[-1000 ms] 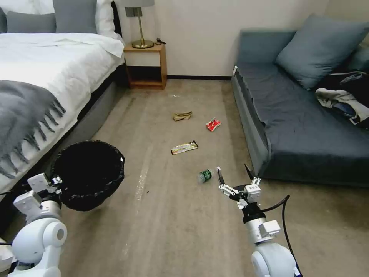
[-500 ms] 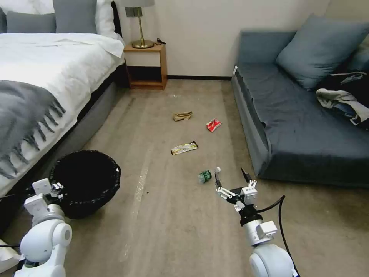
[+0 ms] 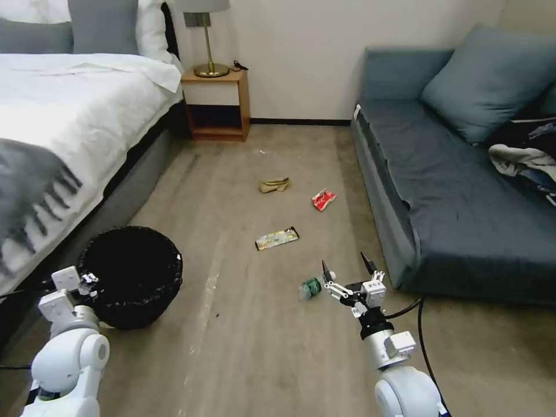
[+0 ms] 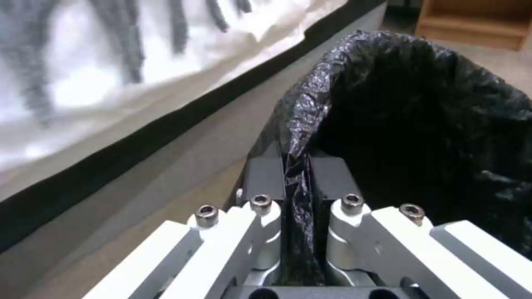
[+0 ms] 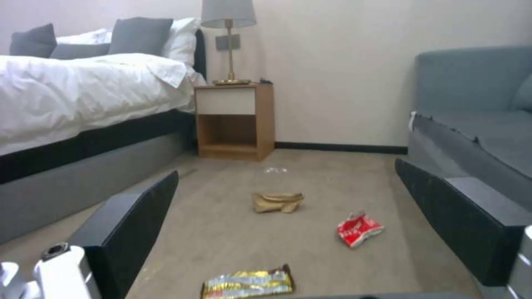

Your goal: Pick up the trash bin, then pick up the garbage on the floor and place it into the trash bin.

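Observation:
The trash bin (image 3: 132, 277), black-lined with a wrinkly rim, hangs low at the left beside the bed. My left gripper (image 3: 87, 282) is shut on its rim; in the left wrist view the gripper (image 4: 296, 182) pinches the liner of the bin (image 4: 421, 124). My right gripper (image 3: 346, 266) is open just right of the green-labelled bottle (image 3: 311, 286) on the floor. Farther on lie the yellow-black wrapper (image 3: 277, 238), the red-white packet (image 3: 323, 199) and the tan paper bag (image 3: 274, 185). Between the open fingers (image 5: 133, 224) in the right wrist view lie the wrapper (image 5: 247, 283), packet (image 5: 359, 229) and bag (image 5: 278, 202).
A bed (image 3: 63, 127) with a grey throw runs along the left. A blue sofa (image 3: 457, 191) with a cushion and clothes stands at the right, close to my right arm. A wooden nightstand (image 3: 215, 104) with a lamp is at the far wall. Carpet lies open between them.
The camera has shifted, so the whole scene sits differently. The bin has come down lower with my left arm. My right gripper has sunk closer to the bottle, still open.

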